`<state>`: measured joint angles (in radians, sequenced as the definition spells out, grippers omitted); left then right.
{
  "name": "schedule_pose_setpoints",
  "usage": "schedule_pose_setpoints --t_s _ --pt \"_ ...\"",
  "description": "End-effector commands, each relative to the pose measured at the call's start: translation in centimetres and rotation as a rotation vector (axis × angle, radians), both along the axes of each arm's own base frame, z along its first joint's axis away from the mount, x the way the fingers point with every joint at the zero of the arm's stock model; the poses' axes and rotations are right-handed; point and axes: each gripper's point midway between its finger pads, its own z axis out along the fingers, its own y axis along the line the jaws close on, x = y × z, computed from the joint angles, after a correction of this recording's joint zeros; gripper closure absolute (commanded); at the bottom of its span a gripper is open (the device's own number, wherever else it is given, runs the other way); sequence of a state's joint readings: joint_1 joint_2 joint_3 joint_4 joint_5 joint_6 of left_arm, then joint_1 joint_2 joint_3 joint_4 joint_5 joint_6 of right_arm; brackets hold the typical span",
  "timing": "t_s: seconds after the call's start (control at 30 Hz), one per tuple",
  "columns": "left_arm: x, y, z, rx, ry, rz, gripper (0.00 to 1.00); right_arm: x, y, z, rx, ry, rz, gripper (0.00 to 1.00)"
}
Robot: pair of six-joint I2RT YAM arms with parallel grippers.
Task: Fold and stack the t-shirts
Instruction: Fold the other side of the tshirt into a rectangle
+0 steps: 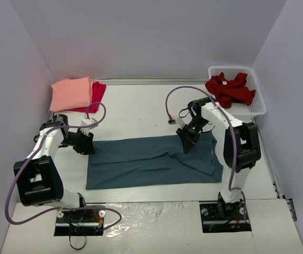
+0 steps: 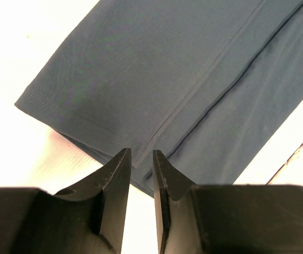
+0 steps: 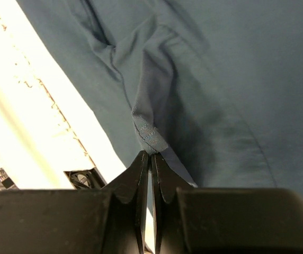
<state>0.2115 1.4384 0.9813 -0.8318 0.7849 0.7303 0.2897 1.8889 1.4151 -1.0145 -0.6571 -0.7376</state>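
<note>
Four t-shirts show in the overhead view. The slate-blue shirt (image 1: 141,161) lies across the middle of the white worktop (image 1: 135,106), folded lengthwise into a long band whose right end is wider and rumpled. In the upper left of that frame the salmon-pink shirt (image 1: 72,93) sits folded on top of the crimson shirt (image 1: 98,92), which shows along its right side. In the upper right the dark red shirt (image 1: 228,90) is heaped, unfolded, in the white lattice basket (image 1: 258,106).

The left gripper (image 1: 89,145) is at the left end of the slate-blue shirt, low over the worktop. In its wrist view we see the two fingers (image 2: 117,174) standing a little apart, their tips at the hemmed corner of the band. Worktop and the edge of the cloth show through the gap, and nothing is pinched between them.

The right gripper (image 1: 188,144) is over the slate-blue shirt, right of the middle of the overhead frame. In its wrist view we see the jaws closed tight on a narrow ridge of the blue cloth with a stitched hem on it. Creases fan away from the tips into the shirt. Pale worktop runs down the left of that frame.
</note>
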Motion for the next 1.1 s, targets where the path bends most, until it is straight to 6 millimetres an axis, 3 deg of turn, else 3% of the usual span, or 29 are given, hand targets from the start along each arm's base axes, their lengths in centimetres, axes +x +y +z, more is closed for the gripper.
schedule_pose_setpoints --t_s 0.0,0.6,1.07 --pt "-0.2 -0.3 1.0 -0.018 -0.033 -0.009 0.78 -2.3 -0.1 1.5 -0.016 0.035 0.027 1.00" --pt "-0.4 -0.2 0.8 -0.015 -0.032 -0.010 0.78 -4.9 2.8 1.0 -0.028 0.061 0.117 1.00" --pt "-0.4 -0.2 0.8 -0.015 -0.032 -0.011 0.78 -6.3 4.1 -0.8 -0.071 0.101 0.180 1.00"
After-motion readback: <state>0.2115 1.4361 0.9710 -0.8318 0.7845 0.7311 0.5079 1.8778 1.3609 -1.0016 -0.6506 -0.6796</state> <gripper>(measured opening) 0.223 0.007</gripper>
